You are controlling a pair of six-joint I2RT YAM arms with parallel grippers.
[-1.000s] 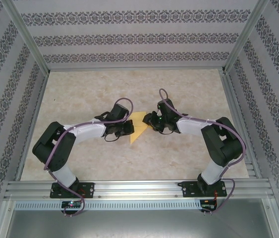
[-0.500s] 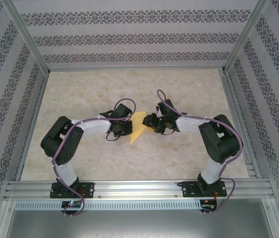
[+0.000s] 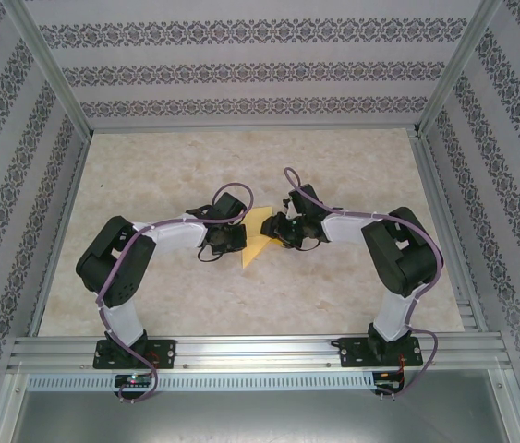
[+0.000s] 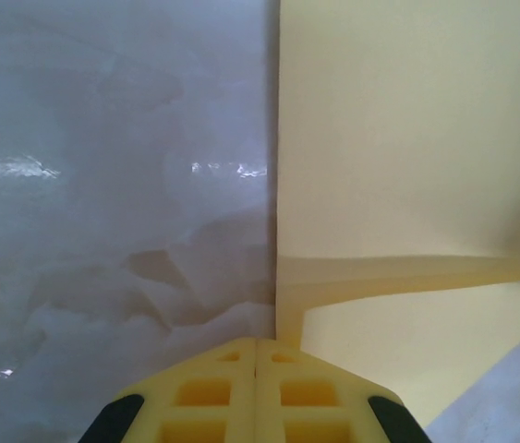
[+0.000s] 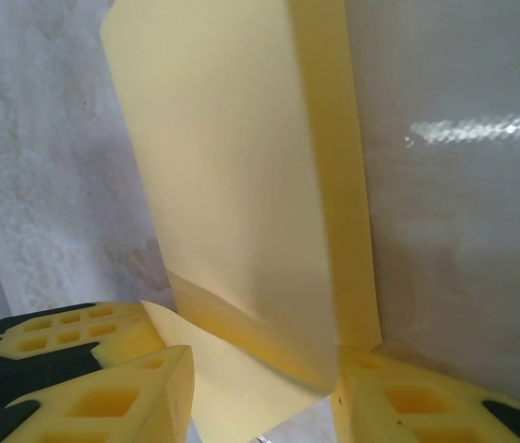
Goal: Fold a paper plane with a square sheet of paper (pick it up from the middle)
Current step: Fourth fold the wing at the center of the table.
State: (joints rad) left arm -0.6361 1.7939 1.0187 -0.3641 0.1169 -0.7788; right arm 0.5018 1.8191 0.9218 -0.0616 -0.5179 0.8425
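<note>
In the last second the right pincer [image 3: 278,231] had crept leftward onto the square sheet of paper [image 3: 258,242]. Its jaws stood partly apart with a raised, creased flap of the sheet between them, and a loose corner lapped over one finger. The left pincer [image 3: 230,238] had settled at the sheet's opposite edge, jaws closed tight; whether it pinched the paper or only pressed beside it, I couldn't tell. A fold was being worked, I judged, with no dart yet. Beneath both pincers lay a pale marbled table [image 3: 333,305]; beyond them stood patterned walls [image 3: 241,69] and an aluminium frame [image 3: 260,349].
</note>
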